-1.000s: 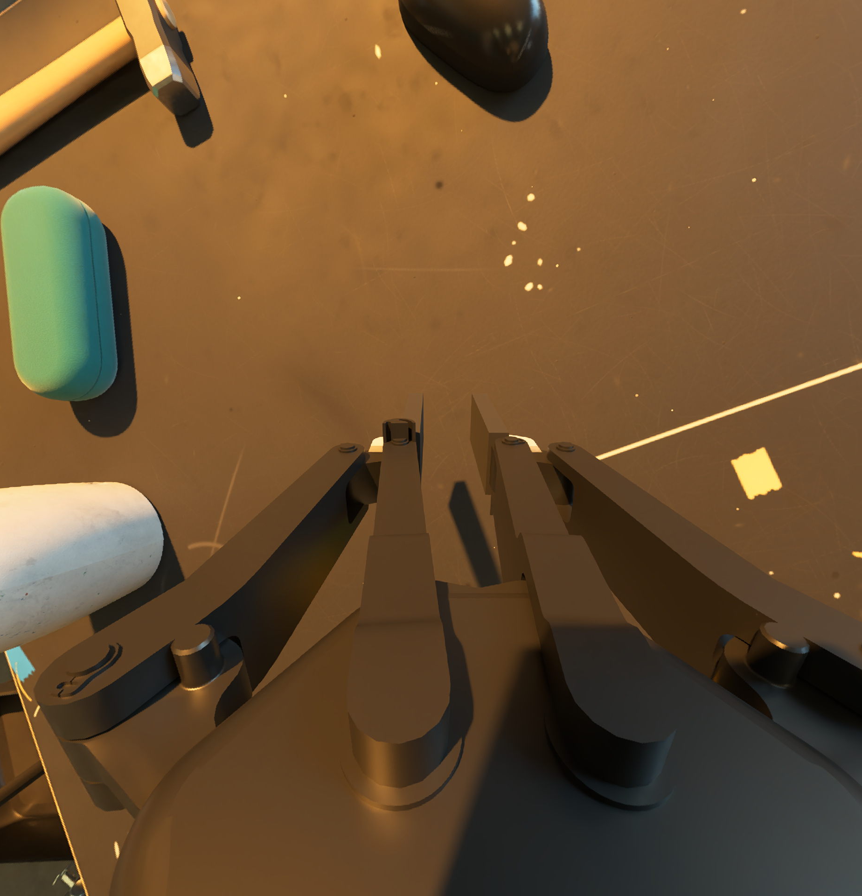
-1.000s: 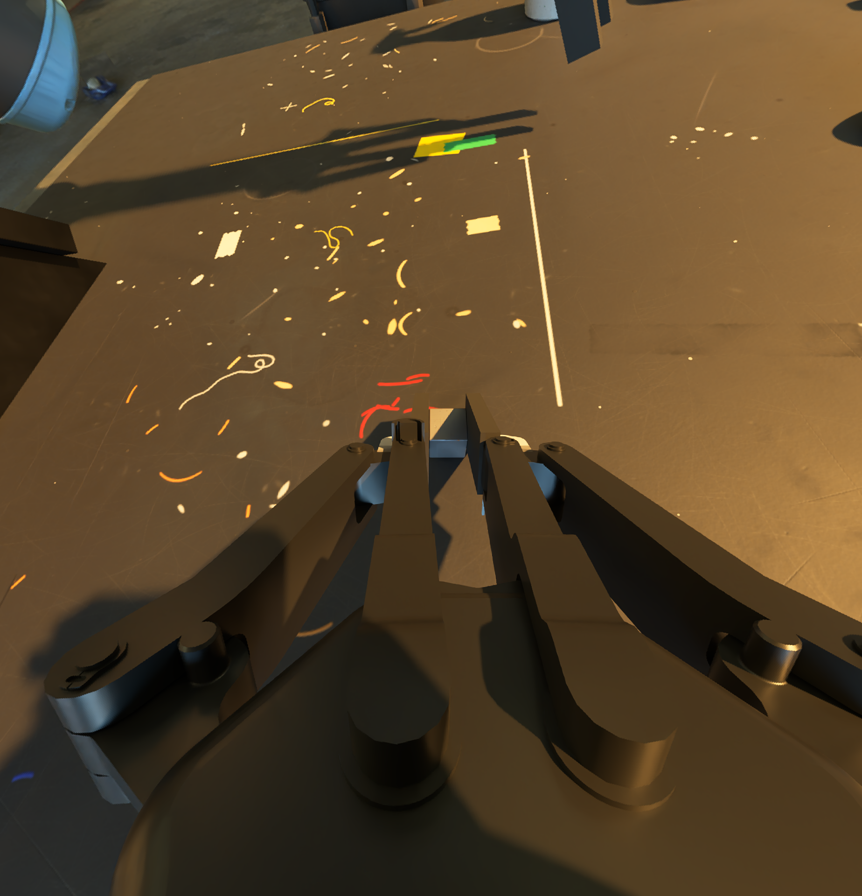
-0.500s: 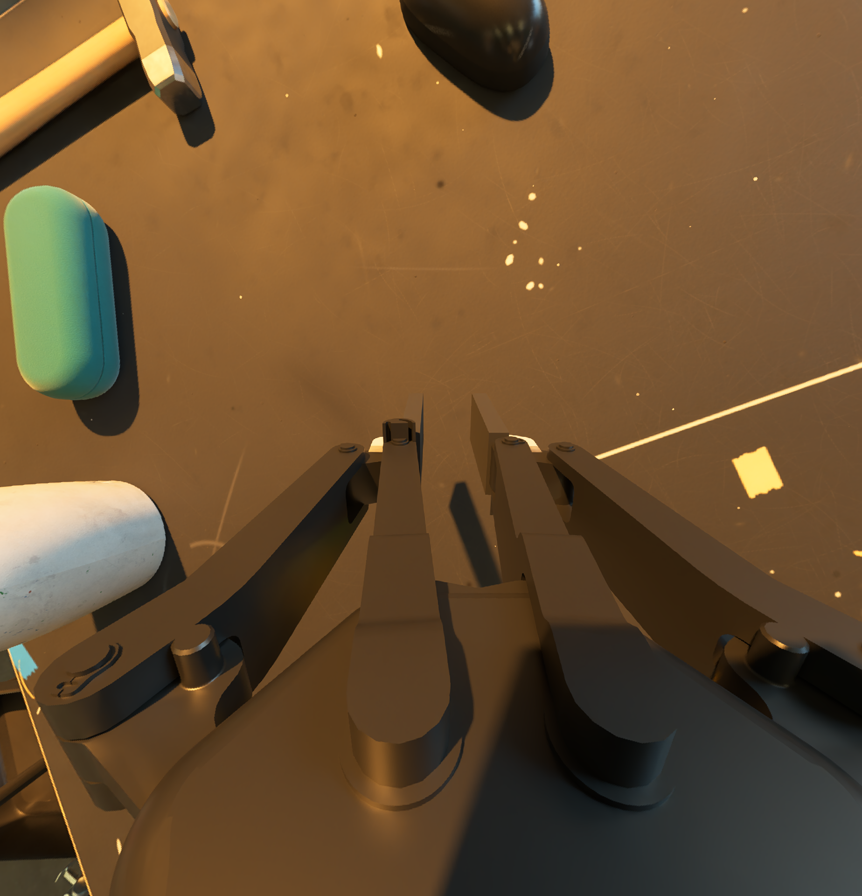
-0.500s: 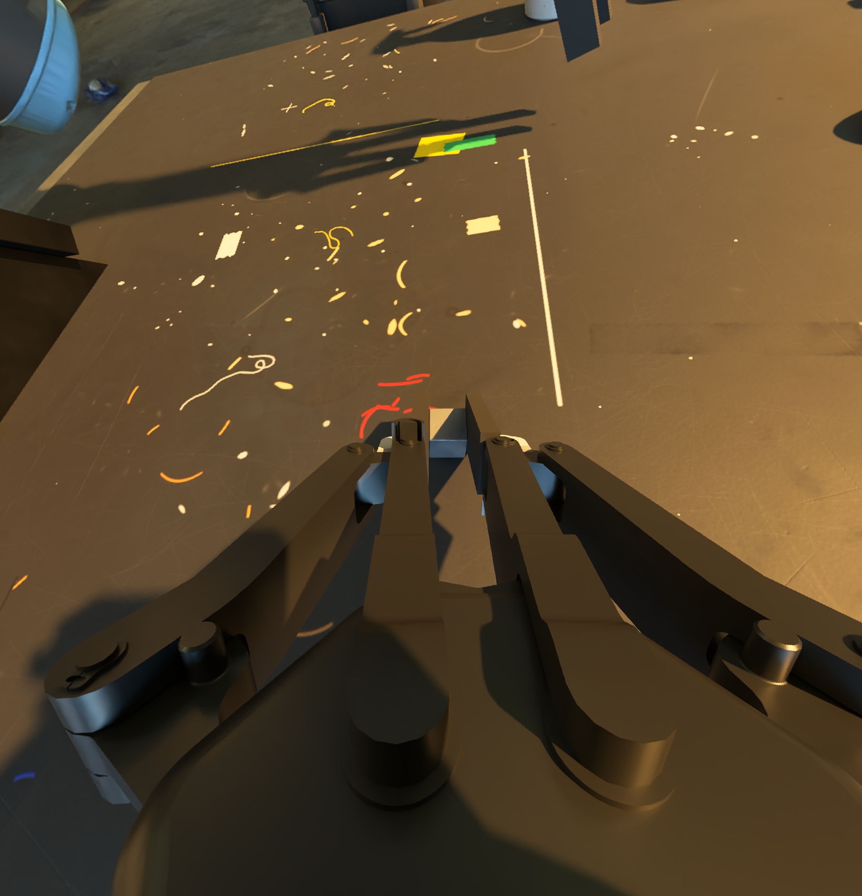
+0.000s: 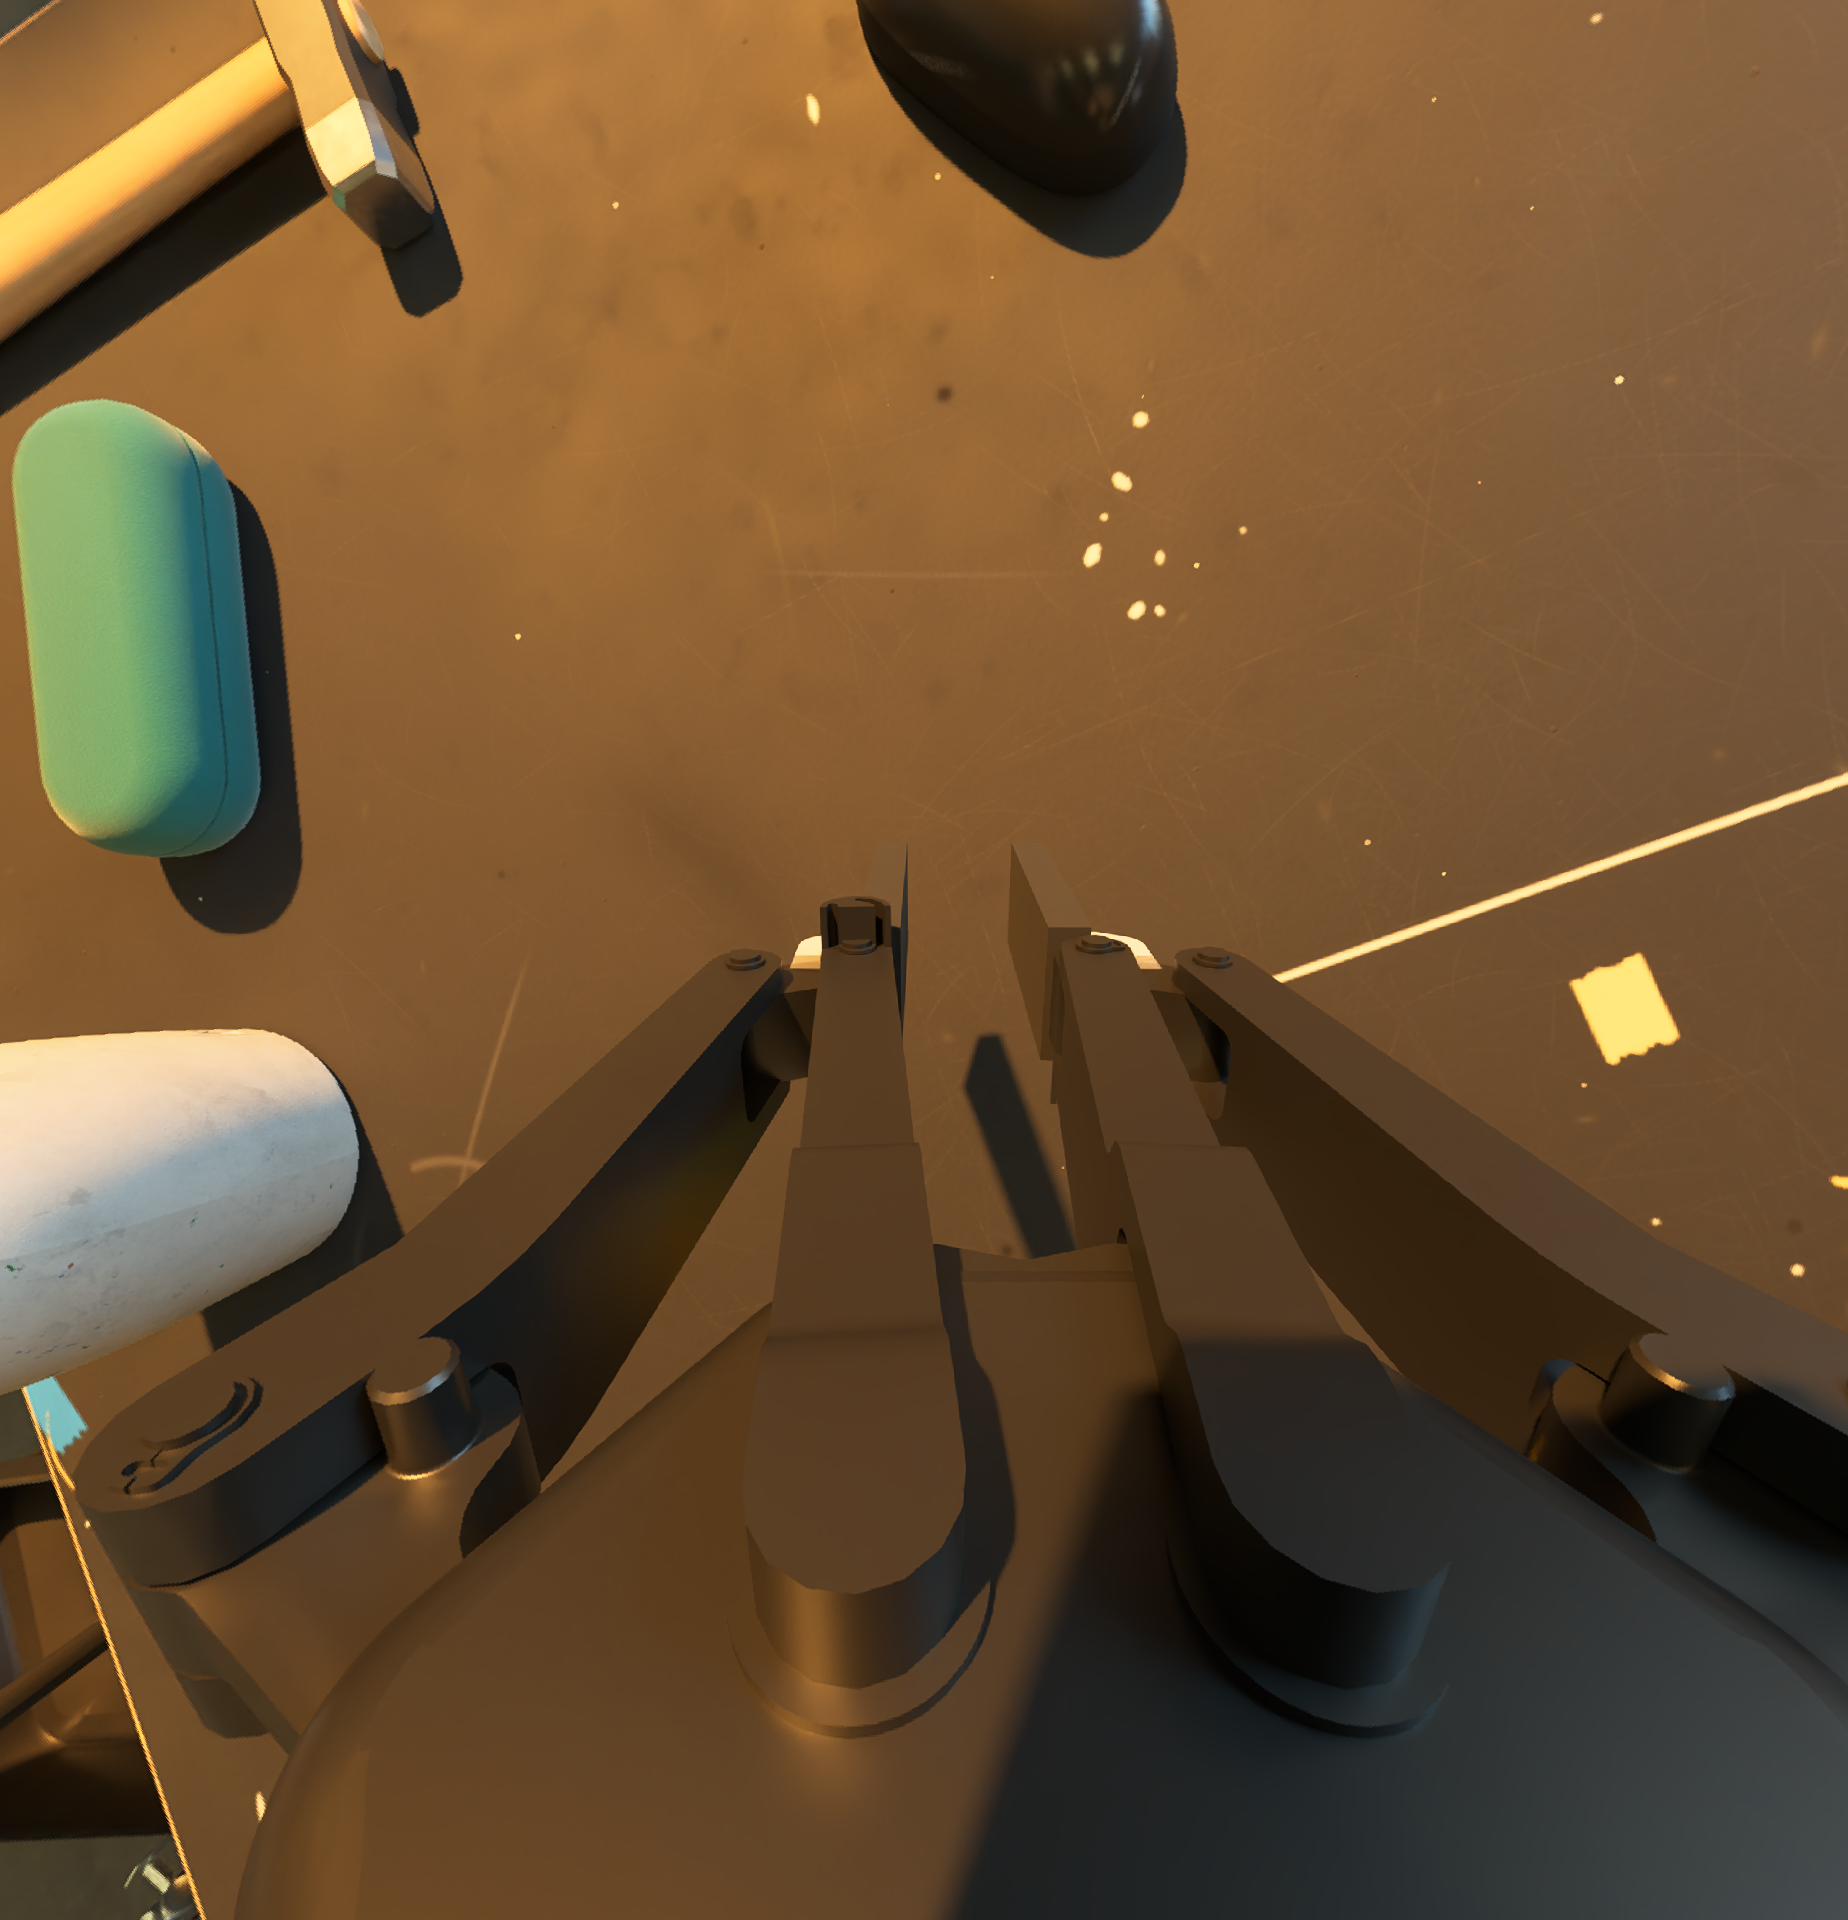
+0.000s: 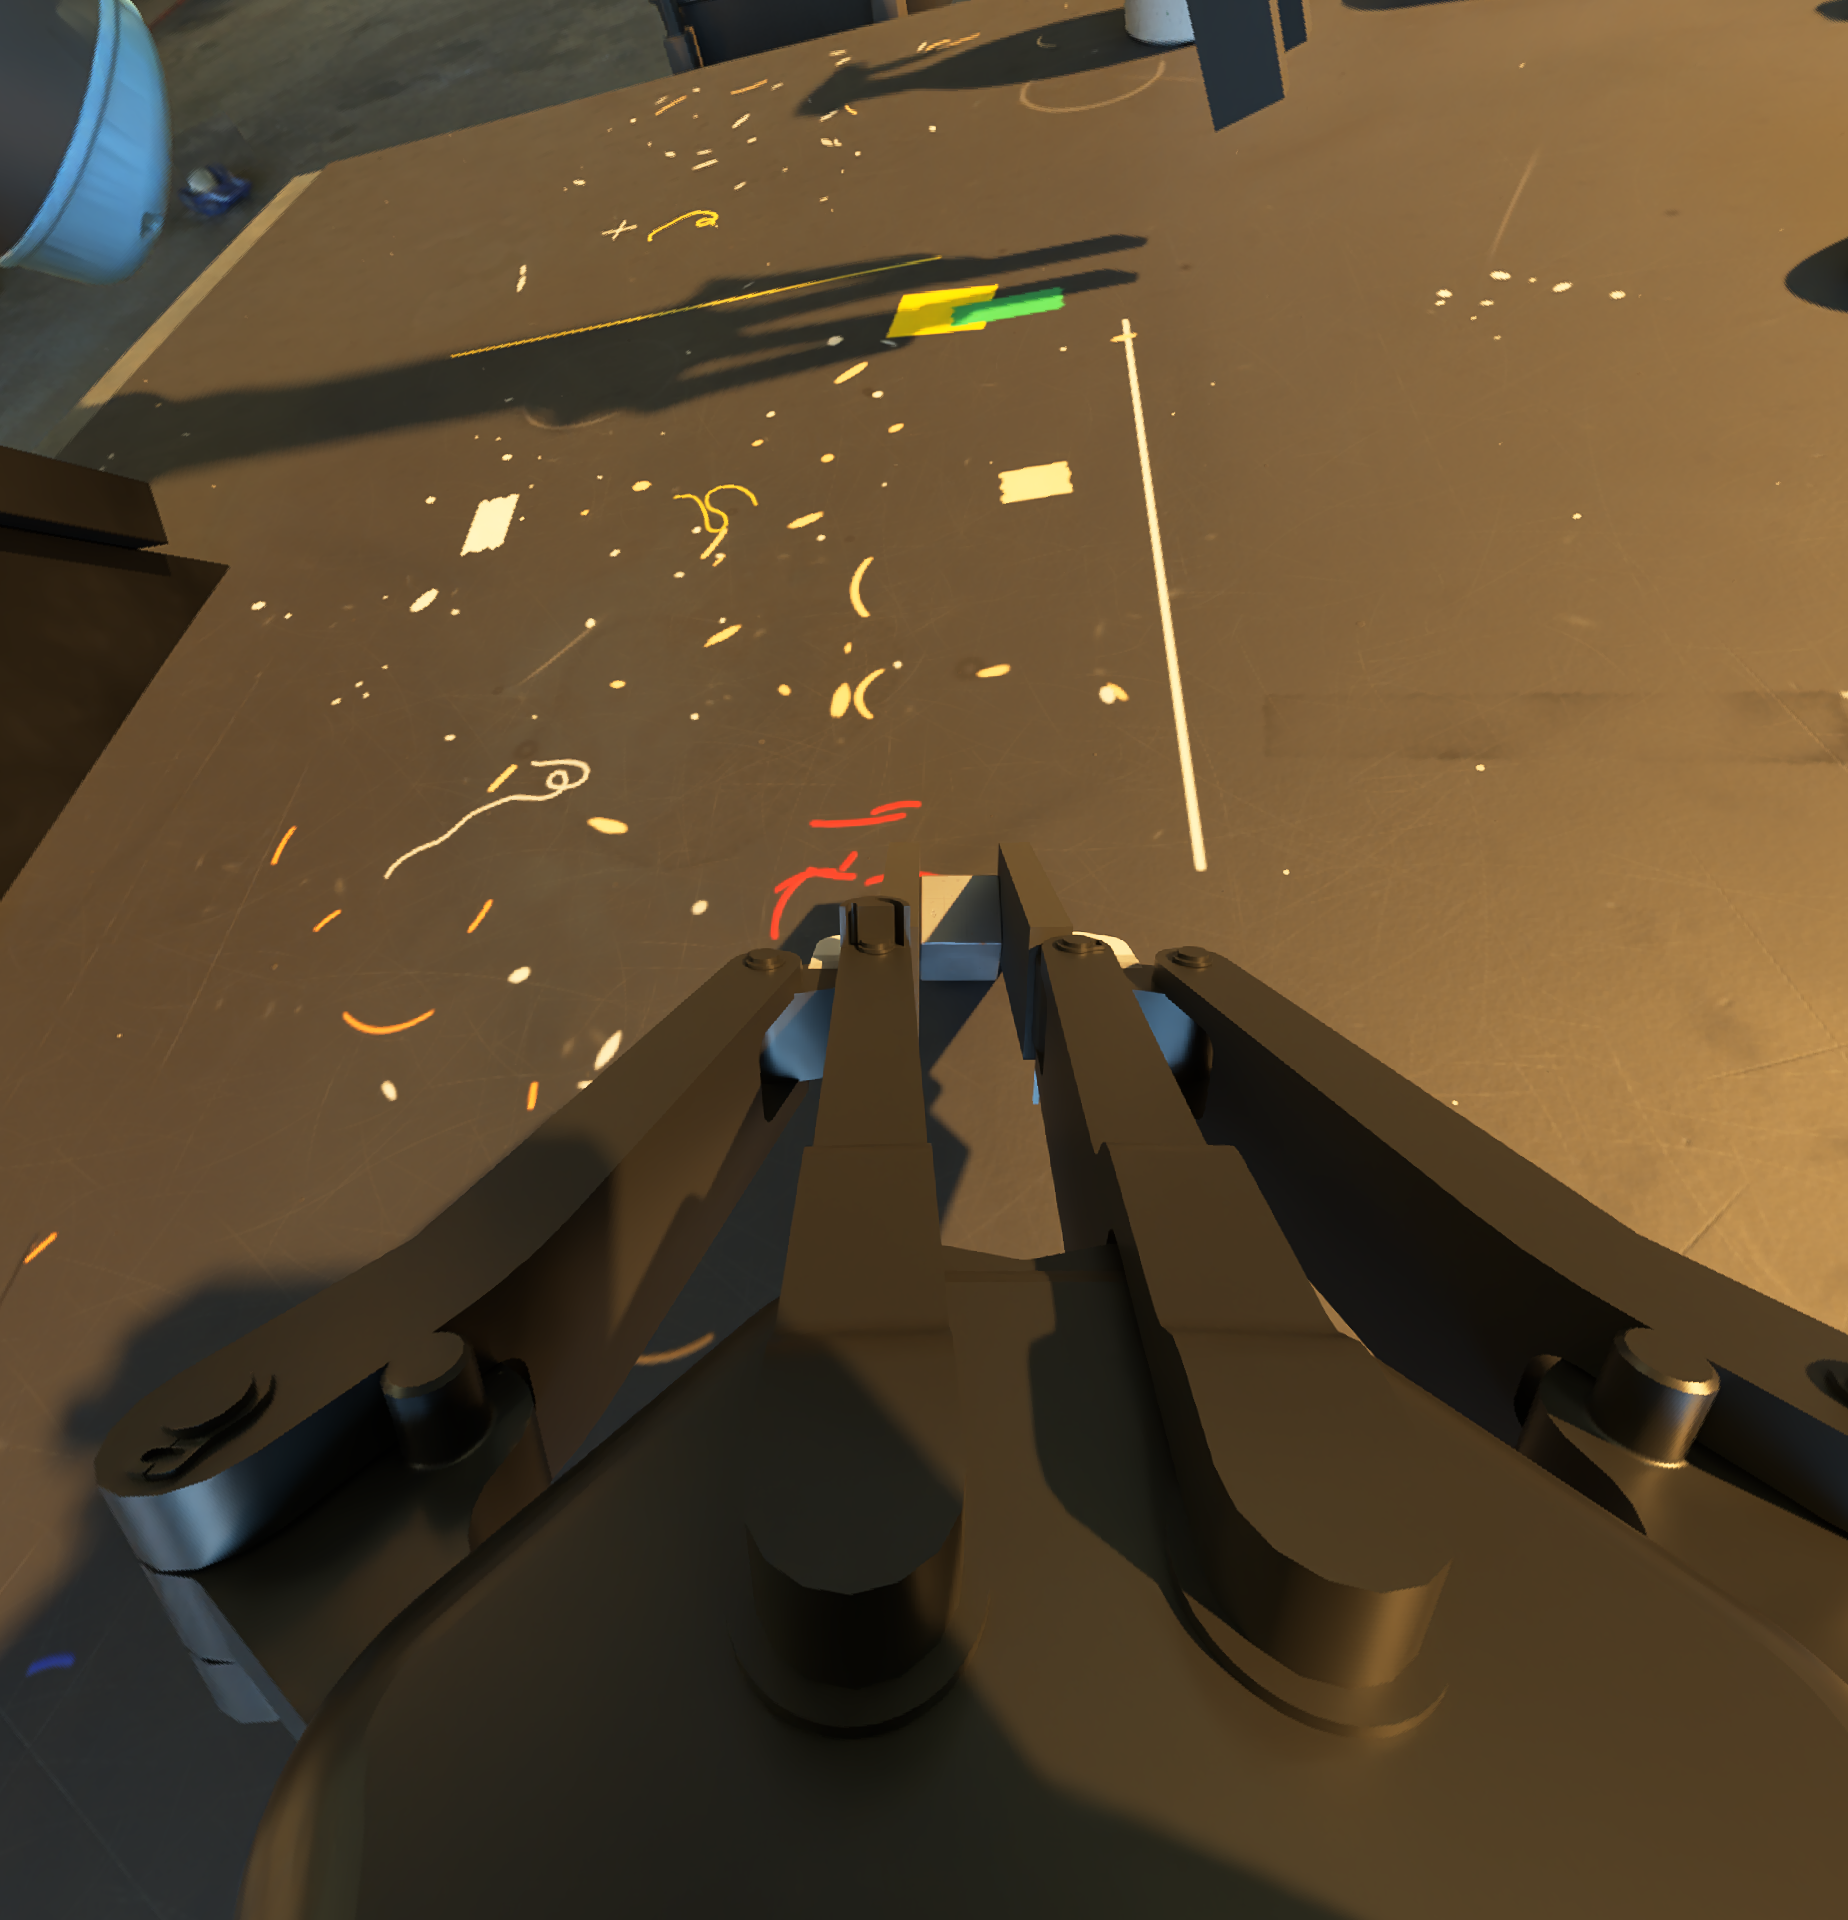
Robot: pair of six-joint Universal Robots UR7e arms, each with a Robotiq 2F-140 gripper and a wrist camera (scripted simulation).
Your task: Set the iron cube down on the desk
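- Gripping the iron cube (image 6: pixel 959 914) between its two fingertips, the right gripper (image 6: pixel 959 904) hangs over the desk (image 6: pixel 1471 935); whether the cube touches the surface cannot be told, as the fingers hide its underside.
- From that gripper, red scribbles (image 6: pixel 847 831) lie just beside the cube at 11 o'clock, and a pale straight line (image 6: pixel 1164 603) runs away toward 1 o'clock.
- Paint flecks, curls and two pale rectangular patches dot the brown, scratched desk, with a yellow-and-green patch (image 6: pixel 961 310) far off at 12 o'clock.
- At 10 o'clock the desk edge gives way to a grey floor, where a light-blue tub (image 6: pixel 99 166) stands tilted in the corner of the view.
- A dark boxy shape (image 6: pixel 58 665) sits at the left edge of that view, at 9 o'clock.
- The left gripper (image 5: pixel 956 904) holds nothing; its fingers are drawn near each other with a narrow gap, bare desk showing between them.
- Around it lie a green oval case (image 5: pixel 135 623) at 10 o'clock, a hammer (image 5: pixel 224 135) at 11 o'clock, a black rounded object (image 5: pixel 1024 83) at 12 o'clock and a white rounded object (image 5: pixel 141 1174) at 9 o'clock.
- Warm, low light casts long shadows across the desk.
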